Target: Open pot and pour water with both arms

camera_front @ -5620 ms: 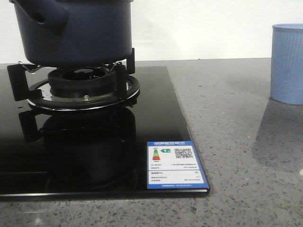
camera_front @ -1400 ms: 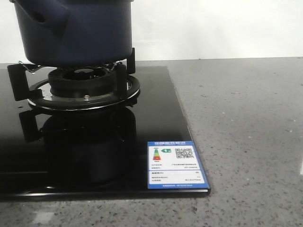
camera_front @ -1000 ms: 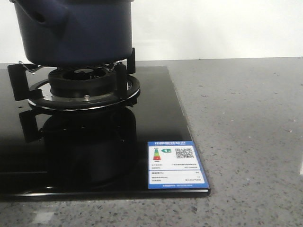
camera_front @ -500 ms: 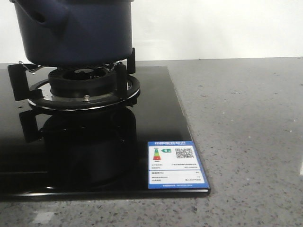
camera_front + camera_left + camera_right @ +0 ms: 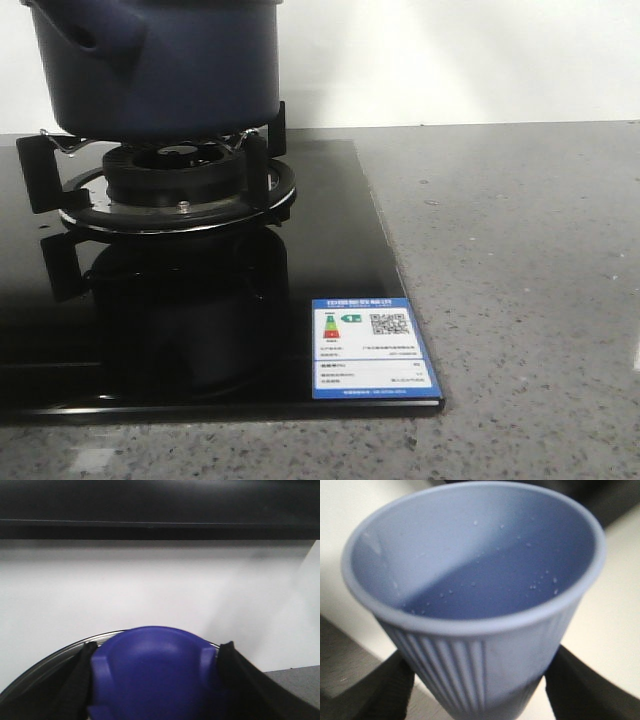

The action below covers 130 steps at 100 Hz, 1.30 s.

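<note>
A large dark navy-blue pot [image 5: 160,65] sits on the black metal burner stand [image 5: 170,180] of a glossy black glass cooktop [image 5: 200,330], at the far left of the front view; its top is cut off by the picture's edge. A stubby hollow handle sticks out from the pot's left side. A blue and white energy label [image 5: 370,348] is stuck on the cooktop's near right corner. The cooktop is set into a grey speckled desk [image 5: 520,280] that stretches to the right, with a white wall behind. In the left wrist view, the left pincer [image 5: 155,680] has its two dark fingers closed against either side of a rounded blue knob [image 5: 155,675], with a silvery lid rim [image 5: 55,655] curving behind it. In the right wrist view, the right pincer [image 5: 477,680] grips a pale blue ribbed cup [image 5: 475,590] tilted to one side between its fingers; the cup's inside shows tiny droplets.
</note>
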Available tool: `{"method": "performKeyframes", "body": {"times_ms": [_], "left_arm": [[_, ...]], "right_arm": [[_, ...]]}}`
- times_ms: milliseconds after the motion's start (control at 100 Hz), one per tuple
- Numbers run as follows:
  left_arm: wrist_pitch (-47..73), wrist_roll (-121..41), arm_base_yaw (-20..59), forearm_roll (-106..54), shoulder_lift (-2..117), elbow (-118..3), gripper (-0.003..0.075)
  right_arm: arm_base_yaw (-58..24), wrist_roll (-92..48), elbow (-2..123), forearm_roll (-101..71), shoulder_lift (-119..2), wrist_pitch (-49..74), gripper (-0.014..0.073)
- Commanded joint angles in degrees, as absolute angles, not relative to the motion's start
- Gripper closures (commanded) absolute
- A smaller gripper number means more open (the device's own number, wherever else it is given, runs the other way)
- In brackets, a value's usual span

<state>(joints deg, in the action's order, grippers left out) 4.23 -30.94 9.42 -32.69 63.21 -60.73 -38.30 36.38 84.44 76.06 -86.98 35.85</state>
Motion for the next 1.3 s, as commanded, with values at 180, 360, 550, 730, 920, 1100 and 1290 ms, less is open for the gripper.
{"method": "performKeyframes", "body": {"times_ms": [180,360,550,730,920,1100,1290], "left_arm": [[-1.9,-31.2,9.3,-33.1,61.6,-62.8,0.0321],[-1.9,-31.2,9.3,-33.1,61.6,-62.8,0.0321],[-1.9,-31.2,9.3,-33.2,61.6,-62.8,0.0321],[-1.9,-31.2,9.3,-33.3,61.6,-62.8,0.0321],[-1.9,-31.2,9.3,-33.3,61.6,-62.8,0.0321],[-1.9,-31.2,9.3,-33.3,61.6,-62.8,0.0321],[-1.9,-31.2,9.3,-33.3,61.6,-62.8,0.0321]], "right_arm": [[-27.5,42.6,76.5,61.5,-74.5,29.2,0.0296],[-19.2,52.3,61.3,61.4,-65.7,19.7,0.0296],[-9.3,58.2,44.9,61.4,-60.6,5.4,0.0296],[-1.2,58.4,37.1,61.0,-61.2,-6.7,0.0296],[6.5,58.4,34.6,58.9,-64.9,-17.8,0.0296],[7.4,57.2,34.6,58.9,-69.9,-20.5,0.0296],[7.4,55.3,34.6,58.9,-73.0,-22.6,0.0296]]}}
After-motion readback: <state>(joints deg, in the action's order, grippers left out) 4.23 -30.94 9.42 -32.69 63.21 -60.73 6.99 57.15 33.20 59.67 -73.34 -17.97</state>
